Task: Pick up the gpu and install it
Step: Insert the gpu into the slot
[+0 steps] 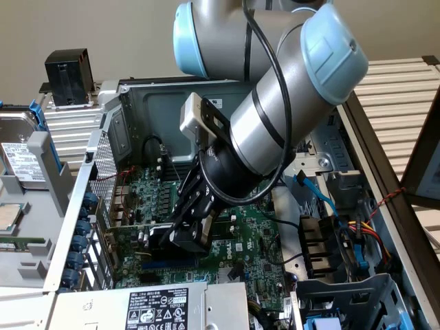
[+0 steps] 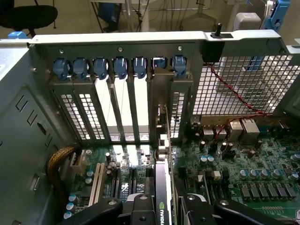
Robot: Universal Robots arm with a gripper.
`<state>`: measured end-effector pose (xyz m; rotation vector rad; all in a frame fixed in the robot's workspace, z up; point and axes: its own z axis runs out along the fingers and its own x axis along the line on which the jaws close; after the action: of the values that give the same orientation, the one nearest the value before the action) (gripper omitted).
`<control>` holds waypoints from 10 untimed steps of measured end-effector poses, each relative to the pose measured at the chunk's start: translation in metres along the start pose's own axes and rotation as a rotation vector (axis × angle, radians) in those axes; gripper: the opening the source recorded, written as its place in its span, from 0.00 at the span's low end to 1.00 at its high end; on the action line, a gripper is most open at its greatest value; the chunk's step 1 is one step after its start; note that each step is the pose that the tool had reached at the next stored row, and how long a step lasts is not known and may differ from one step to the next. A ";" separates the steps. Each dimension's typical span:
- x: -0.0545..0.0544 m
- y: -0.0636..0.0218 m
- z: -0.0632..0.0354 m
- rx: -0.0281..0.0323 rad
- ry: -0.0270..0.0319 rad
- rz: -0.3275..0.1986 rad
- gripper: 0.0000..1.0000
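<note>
1. Your gripper (image 1: pixel 187 232) is down inside the open computer case (image 1: pixel 130 103). It sits low over the motherboard (image 1: pixel 258 230), towards the exterior view's left.
2. The gripper is closed on the graphics card (image 1: pixel 155 238). In the wrist view the black fingers (image 2: pixel 138 208) press on either side of the card (image 2: pixel 161 197).
3. The card stands on edge above the motherboard (image 2: pixel 253 173) and runs lengthwise towards the far slot wall of the case.
4. Its bracket end reaches that slot wall, under the row of blue clips (image 2: pixel 119 65) and in line with one of the tall openings there.
5. You cannot tell from either view whether the card's lower edge is pushed into its socket.
6. In the exterior view the same blue clips (image 1: pixel 88 230) line the case's left side, and the card lies just beside them.
7. The power supply (image 1: pixel 158 306), with its white label, is at the near edge, close to the gripper.
8. A red wire (image 2: pixel 234 93) crosses the mesh panel, well apart from the card.
</note>
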<state>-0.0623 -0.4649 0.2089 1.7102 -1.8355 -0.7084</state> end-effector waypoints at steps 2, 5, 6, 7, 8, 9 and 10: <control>-0.001 0.0002 -0.0001 -0.0001 0.0010 0.000 0.27; -0.001 0.0001 -0.0001 0.0000 0.0023 0.000 0.27; -0.001 0.0001 -0.0001 0.0001 0.0023 0.000 0.27; -0.001 0.0001 -0.0001 0.0001 0.0023 0.000 0.27; -0.001 0.0001 -0.0001 0.0001 0.0023 0.000 0.27; -0.001 0.0001 0.0000 0.0001 0.0022 0.000 0.27; -0.001 0.0001 0.0000 0.0001 0.0022 0.000 0.27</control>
<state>-0.0623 -0.4635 0.2090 1.7102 -1.8342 -0.7060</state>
